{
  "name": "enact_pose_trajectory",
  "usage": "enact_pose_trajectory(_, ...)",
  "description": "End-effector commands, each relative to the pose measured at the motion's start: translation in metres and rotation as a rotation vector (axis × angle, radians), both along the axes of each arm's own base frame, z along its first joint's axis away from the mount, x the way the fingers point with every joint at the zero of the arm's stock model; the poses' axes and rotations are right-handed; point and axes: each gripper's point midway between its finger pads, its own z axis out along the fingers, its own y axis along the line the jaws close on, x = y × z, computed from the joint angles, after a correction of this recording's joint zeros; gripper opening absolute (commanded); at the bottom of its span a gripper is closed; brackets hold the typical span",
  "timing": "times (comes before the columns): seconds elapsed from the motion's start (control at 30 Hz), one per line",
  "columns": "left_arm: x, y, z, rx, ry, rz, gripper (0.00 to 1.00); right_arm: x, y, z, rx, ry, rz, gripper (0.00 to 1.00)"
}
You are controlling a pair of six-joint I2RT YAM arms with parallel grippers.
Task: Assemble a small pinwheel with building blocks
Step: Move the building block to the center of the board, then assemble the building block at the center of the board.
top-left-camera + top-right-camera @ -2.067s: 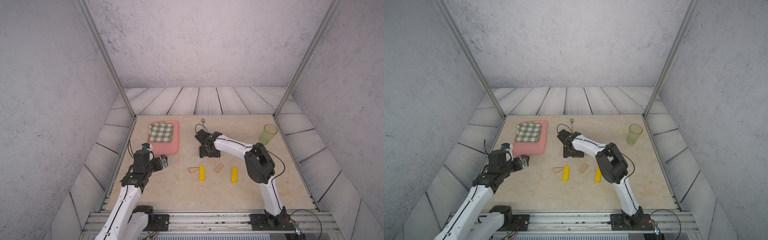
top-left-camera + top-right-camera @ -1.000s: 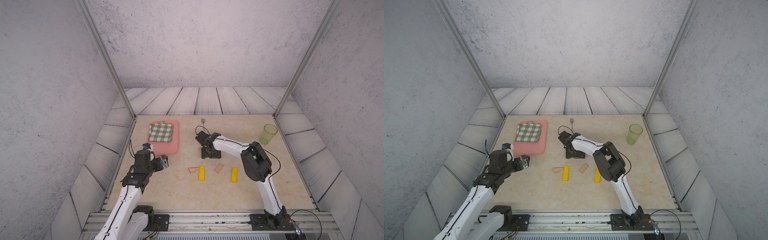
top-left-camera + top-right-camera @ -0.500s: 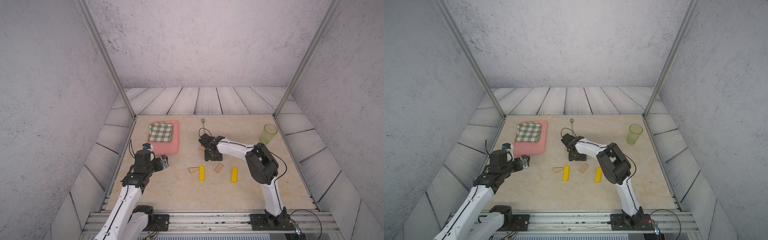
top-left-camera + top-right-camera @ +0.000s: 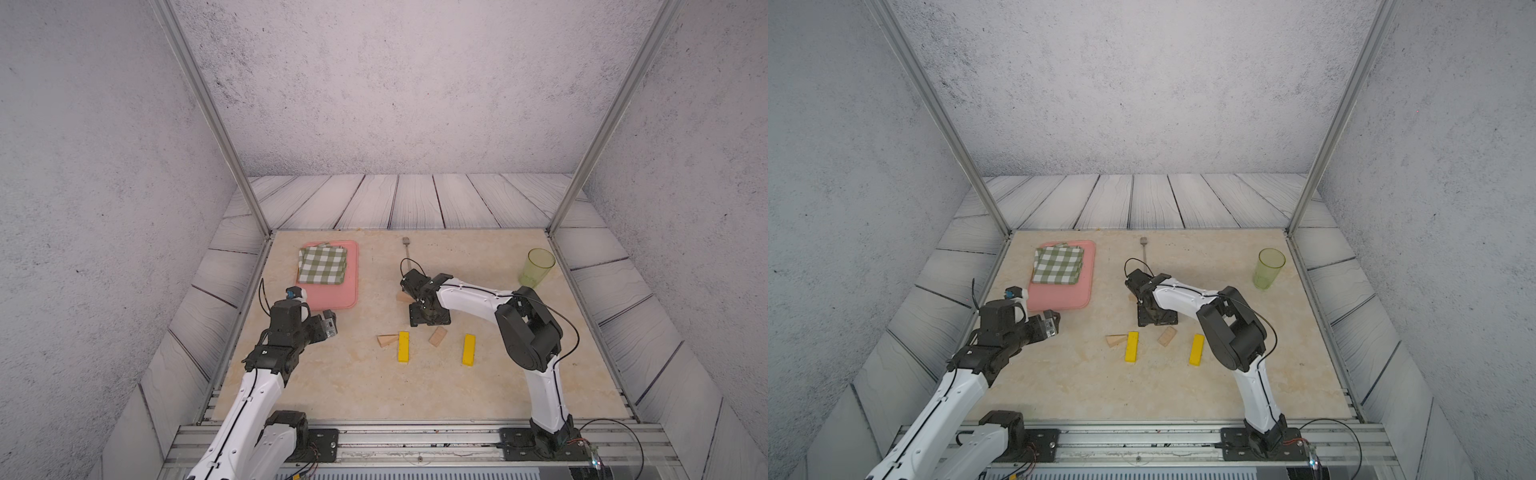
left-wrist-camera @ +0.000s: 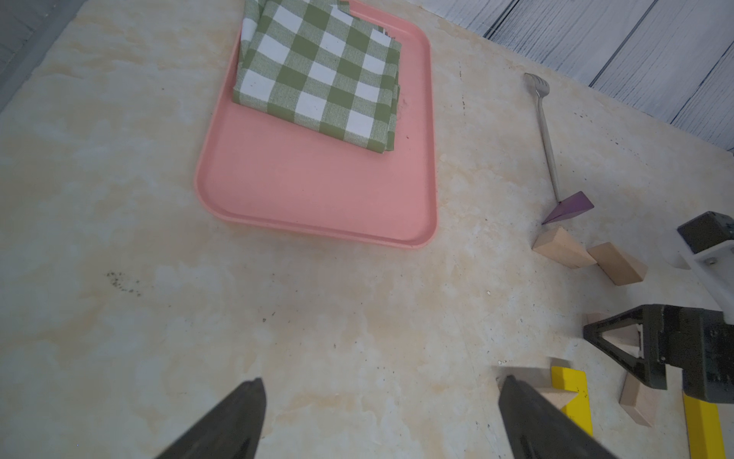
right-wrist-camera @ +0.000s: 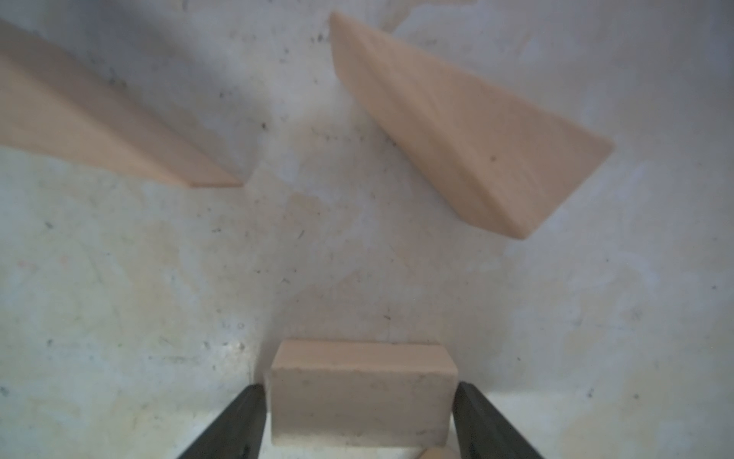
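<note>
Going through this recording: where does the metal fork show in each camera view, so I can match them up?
In both top views: the fork lies toward the back, between the pink tray and the green cup.
Left wrist: the fork lies beside the tray, its handle end at the purple wedge.
Right wrist: not in it.
Shared landmark: the pink tray, in both top views and the left wrist view.

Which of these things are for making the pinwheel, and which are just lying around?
For the pinwheel: yellow bars, wooden wedges, purple wedge, wooden rectangles.
Just lying about: pink tray, checked cloth, fork, green cup.
</note>
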Motion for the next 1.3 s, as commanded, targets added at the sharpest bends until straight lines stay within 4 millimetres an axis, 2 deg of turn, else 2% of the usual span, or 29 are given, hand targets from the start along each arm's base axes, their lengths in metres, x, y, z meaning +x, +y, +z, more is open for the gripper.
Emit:
enact_pose_trajectory(0.0,0.000,-0.001,-0.002,0.007,-0.003,-0.006,0.98,-0.002,-0.001,0.035,0.010,-0.035,0.074,0.82)
enact_pose_trajectory(0.2,0.000,-0.002,-0.003,0.007,0.002,-0.008,0.98,-0.012,-0.005,0.066,0.017,-0.063,0.238,0.88)
enact_pose_trajectory(0.3,0.000,-0.002,-0.002,0.007,0.002,-0.005,0.98,-0.026,-0.007,0.068,0.030,-0.040,0.346,0.90)
enact_pose_trajectory(0.47,0.000,-0.001,-0.003,0.007,0.007,-0.003,0.98,-0.053,-0.006,0.057,0.074,0.035,0.508,0.92)
enact_pose_trajectory(0.63,0.000,-0.001,-0.004,0.008,0.010,-0.002,0.98,-0.062,-0.009,0.039,0.065,0.085,0.571,0.92)
enact_pose_trajectory(0.97,0.000,0.000,-0.003,0.011,0.009,0.002,0.98,-0.056,-0.013,0.009,-0.019,0.135,0.611,0.90)
enact_pose_trajectory(1.27,0.000,0.000,-0.003,0.012,0.009,0.002,0.98,-0.046,-0.023,-0.003,-0.123,0.138,0.626,0.88)
